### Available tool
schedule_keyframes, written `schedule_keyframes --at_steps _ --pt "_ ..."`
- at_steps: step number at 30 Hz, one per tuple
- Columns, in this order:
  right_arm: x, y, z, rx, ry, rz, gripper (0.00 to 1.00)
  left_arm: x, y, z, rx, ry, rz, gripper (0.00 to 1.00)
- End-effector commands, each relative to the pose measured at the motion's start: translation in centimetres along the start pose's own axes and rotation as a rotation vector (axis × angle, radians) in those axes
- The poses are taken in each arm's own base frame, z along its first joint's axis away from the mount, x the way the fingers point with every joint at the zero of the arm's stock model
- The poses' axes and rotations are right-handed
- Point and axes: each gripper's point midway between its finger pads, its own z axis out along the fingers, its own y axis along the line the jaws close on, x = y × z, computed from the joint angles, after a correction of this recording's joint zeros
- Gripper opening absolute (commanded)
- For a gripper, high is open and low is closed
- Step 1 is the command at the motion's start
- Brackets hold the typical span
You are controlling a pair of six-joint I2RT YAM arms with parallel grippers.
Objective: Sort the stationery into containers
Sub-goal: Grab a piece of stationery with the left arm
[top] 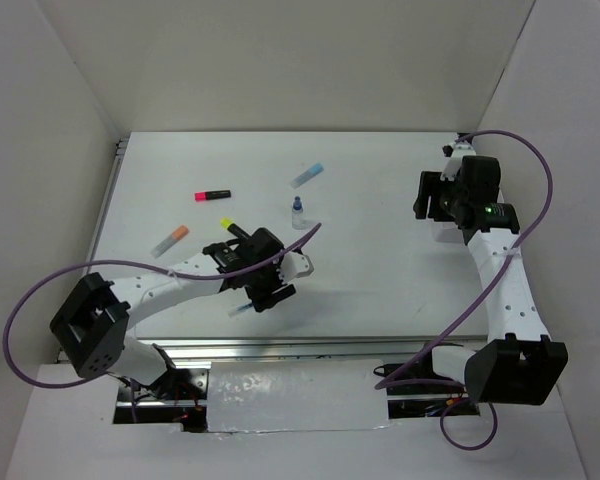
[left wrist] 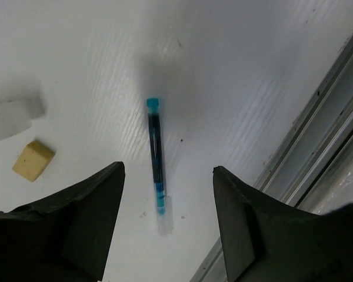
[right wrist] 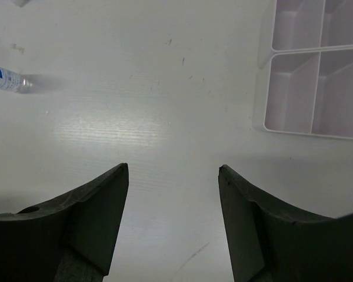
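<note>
The left gripper (left wrist: 167,170) was held open above a thin blue pen (left wrist: 156,147).
The pen was seen lying flat on the white table (left wrist: 235,70), between the two spread jaws and not touched by them. A tan eraser (left wrist: 33,159) was lying to one side of it. The right gripper (right wrist: 173,170) was opened too and nothing was held in it; the organiser tray (right wrist: 300,49) was near it and a small bottle (right wrist: 6,79) well apart.

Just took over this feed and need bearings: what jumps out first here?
The left pincer hangs open over a thin blue pen lying on the white table, a tan eraser close by. The right pincer, open and empty, hovers beside the clear organiser tray at the table's right side.
</note>
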Motion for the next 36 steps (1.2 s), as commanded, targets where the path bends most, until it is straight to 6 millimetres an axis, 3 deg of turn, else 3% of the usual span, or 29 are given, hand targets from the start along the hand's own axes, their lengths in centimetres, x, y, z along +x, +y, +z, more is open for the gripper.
schedule_keyframes --at_steps 1,5,13,18,26,33,34,35,36 --pt "-1.0 0.2 -1.4 0.0 -0.028 -0.013 0.69 -2.7 0.0 0.8 -0.01 -0.046 -0.027 0.73" --pt "-1.3 0.2 -1.5 -0.003 -0.028 -0.014 0.69 -2.3 0.2 2.8 -0.016 0.007 -0.045 0.7" --pt "-1.3 0.2 -1.8 -0.005 -0.028 -0.028 0.69 -1.5 1.4 4.6 -0.055 0.065 -0.064 0.62" --pt "-1.3 0.3 -1.8 -0.013 -0.028 -0.031 0.69 -0.7 1.4 5.3 -0.044 0.108 -0.07 0.48" --pt "-1.5 1.3 -2.6 -0.061 -0.045 -0.075 0.69 0.3 0.2 5.7 -0.004 0.139 -0.1 0.38" --pt "-2.3 2.5 -3.7 -0.109 -0.056 -0.102 0.69 0.8 -0.3 6.2 0.005 0.162 -0.077 0.19" --pt "-2.4 2.6 -3.8 -0.115 -0.059 -0.106 0.69 0.7 -0.3 6.1 0.005 0.162 -0.072 0.14" --pt "-2.3 2.7 -3.9 -0.119 -0.053 -0.105 0.69 0.2 -0.2 6.0 0.001 0.15 -0.074 0.03" --pt "-2.6 2.8 -4.1 -0.122 -0.065 -0.106 0.69 -0.1 0.0 5.6 -0.006 0.146 -0.081 0.0"
